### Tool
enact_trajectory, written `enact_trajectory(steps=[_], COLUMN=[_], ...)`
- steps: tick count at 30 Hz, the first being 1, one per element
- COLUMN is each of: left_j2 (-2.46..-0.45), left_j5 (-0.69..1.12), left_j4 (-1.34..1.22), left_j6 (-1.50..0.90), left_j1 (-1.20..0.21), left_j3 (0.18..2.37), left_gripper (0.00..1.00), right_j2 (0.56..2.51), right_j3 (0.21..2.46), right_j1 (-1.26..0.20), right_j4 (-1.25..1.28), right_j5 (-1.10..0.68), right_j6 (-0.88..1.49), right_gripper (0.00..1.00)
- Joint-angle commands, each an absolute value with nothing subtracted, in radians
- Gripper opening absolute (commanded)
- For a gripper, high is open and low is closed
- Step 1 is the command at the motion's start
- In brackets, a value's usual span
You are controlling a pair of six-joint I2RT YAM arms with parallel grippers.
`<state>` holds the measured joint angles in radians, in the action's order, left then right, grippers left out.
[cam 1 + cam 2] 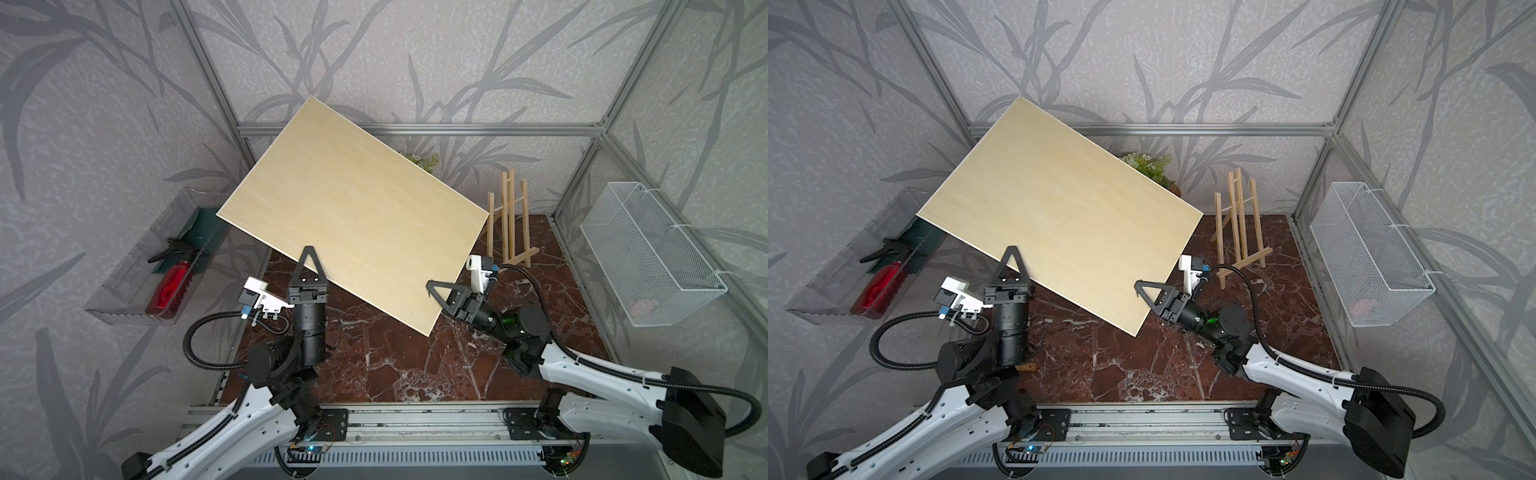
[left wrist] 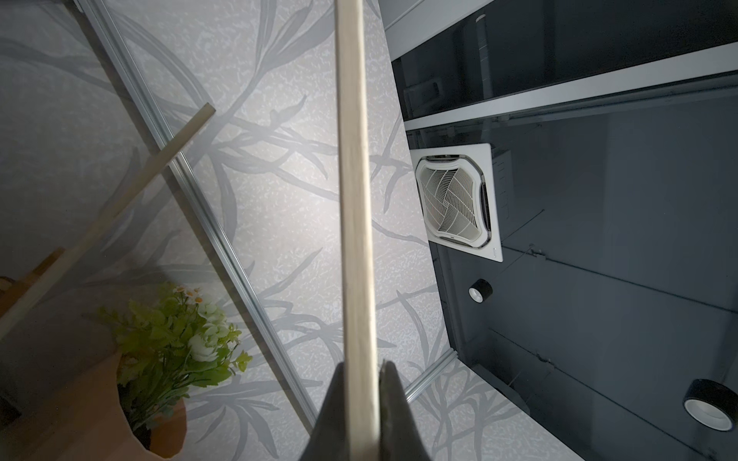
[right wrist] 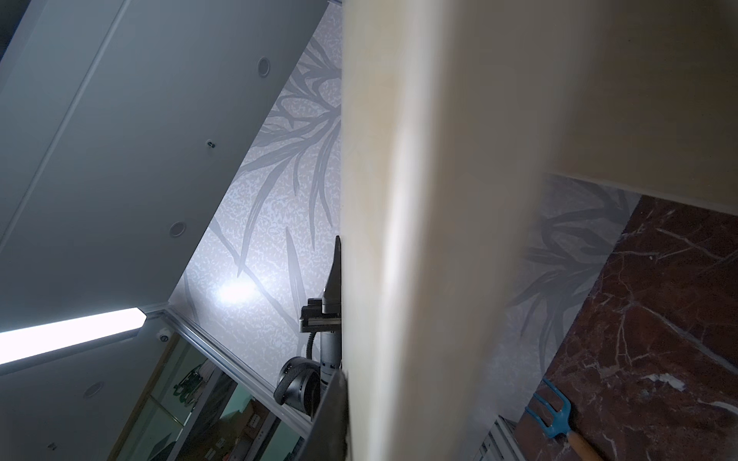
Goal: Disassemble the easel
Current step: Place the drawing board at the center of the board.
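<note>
The easel's large pale wooden board (image 1: 353,208) (image 1: 1059,224) hangs tilted above the table, held by both arms. My left gripper (image 1: 308,254) (image 1: 1012,254) is shut on its near left edge. In the left wrist view the board's thin edge (image 2: 355,199) runs straight out from between the shut left gripper (image 2: 361,369). My right gripper (image 1: 432,286) (image 1: 1139,286) is shut on the board's right edge near its lowest corner. One of its fingers (image 3: 331,419) lies flat against the board (image 3: 419,239); the other is hidden. The easel's stick frame (image 1: 509,220) (image 1: 1239,224) stands at the back right.
A clear bin holding a red spray bottle (image 1: 170,286) hangs on the left wall. On the right wall is a white wire basket (image 1: 648,253). A potted plant (image 1: 1146,164) (image 2: 179,327) stands behind the board. A blue hand fork (image 3: 553,415) lies on the marble table (image 1: 395,365).
</note>
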<state>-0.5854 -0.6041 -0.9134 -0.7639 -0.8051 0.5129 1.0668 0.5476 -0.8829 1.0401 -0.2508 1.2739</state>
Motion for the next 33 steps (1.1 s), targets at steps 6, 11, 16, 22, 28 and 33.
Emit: enact_trajectory(steps=[6,11,16,22,28,33], left_j2=[-0.507,-0.442,-0.347,-0.196,-0.091,-0.094], left_j5=[-0.430,-0.396,-0.351,-0.310,-0.267,-0.212], left_j4=[-0.739,-0.625,-0.466,-0.191,0.020,0.107], left_j6=[-0.707,-0.752,-0.773,-0.803,-0.805,-0.846], left_j1=[-0.804,-0.806,-0.808,-0.811,-0.810,-0.811], left_j3=[0.406,0.371,0.355,0.341,0.356,0.359], left_gripper=[0.00,0.00,0.00,0.00,0.00,0.00], right_j2=[0.932,0.865,0.771,0.649,0.533,0.491], right_j3=[0.513,0.451,0.394,0.350,0.294,0.284], right_j1=[-0.798,-0.770,-0.744,-0.671,-0.588,-0.539], right_j4=[1.087,0.996,0.884,0.752,0.625,0.531], right_j5=[-0.296,-0.324,-0.349,-0.426,-0.474,-0.525], right_j6=[1.319,1.323,1.305,1.309,1.324,1.342], right_gripper=[0.00,0.00,0.00,0.00,0.00,0.00])
